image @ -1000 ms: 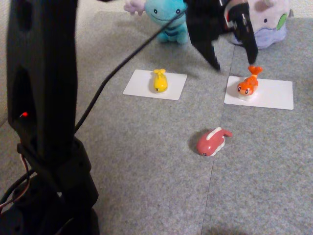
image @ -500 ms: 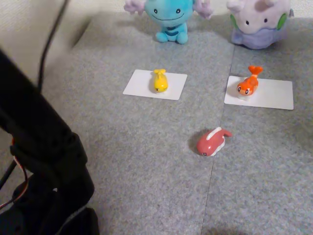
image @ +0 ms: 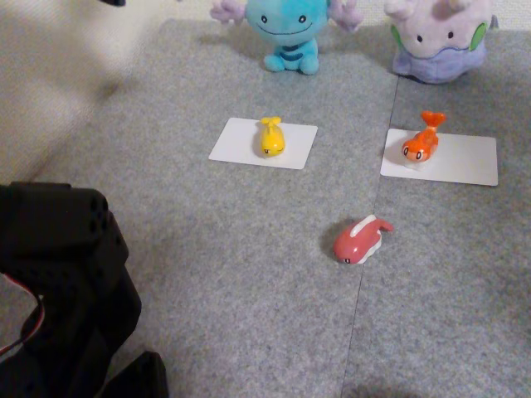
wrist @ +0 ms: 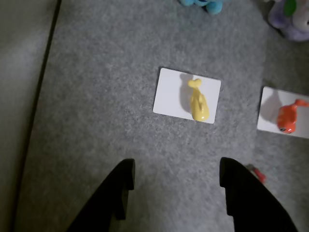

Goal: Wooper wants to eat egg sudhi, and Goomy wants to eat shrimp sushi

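My claw (wrist: 176,181) hangs released over bare grey carpet (image: 249,249), fingers (wrist: 120,186) partly open, nothing between them; wrist view has it just short of the near edge of the left white card (wrist: 169,92).

Egg sudhi (image: 271,137) lies on that left card (image: 236,141), about its middle. Long axis runs near-to-far in the fixed view, forked tail toward the far carpet edge, head toward the near edge. Wrist view agrees: egg sudhi (wrist: 198,102) with tail at the card's far edge, head at its near edge.

Shrimp sushi (image: 421,143) sits at the left end of the right white card (image: 465,162), tail upturned toward the far edge, head down toward the near-left. In the wrist view shrimp sushi (wrist: 287,117) lies on its card (wrist: 268,113) with the head near the near edge.

Wooper (image: 286,29) sits upright at the far carpet edge, beyond the left card, facing the near edge. Goomy (image: 440,41) is at the far right corner, beyond the right card.

Pink-red figure (image: 358,240) lies on bare carpet, off both cards, by a seam, tail pointing far-right.

Black arm base (image: 66,282) is at the near left corner.
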You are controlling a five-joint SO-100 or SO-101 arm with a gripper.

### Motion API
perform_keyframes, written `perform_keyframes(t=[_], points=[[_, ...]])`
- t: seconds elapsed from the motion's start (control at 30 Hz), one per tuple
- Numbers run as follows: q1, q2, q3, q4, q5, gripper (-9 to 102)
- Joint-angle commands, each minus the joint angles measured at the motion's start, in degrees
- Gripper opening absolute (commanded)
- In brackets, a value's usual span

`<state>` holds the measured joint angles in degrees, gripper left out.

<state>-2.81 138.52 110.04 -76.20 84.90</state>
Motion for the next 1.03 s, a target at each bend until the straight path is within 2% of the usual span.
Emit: perform_keyframes(t=[0.0, 0.2, 0.53, 1.0], points=[[-0.3, 5.1, 5.4, 5.0, 1.0, 21], [-0.2, 9.1, 19.5, 14.2, 2.6, 21], [-0.2, 10.1, 40.1, 35.5, 7.0, 21], [-0.4, 9.3, 49.4, 47.7, 7.0, 21]])
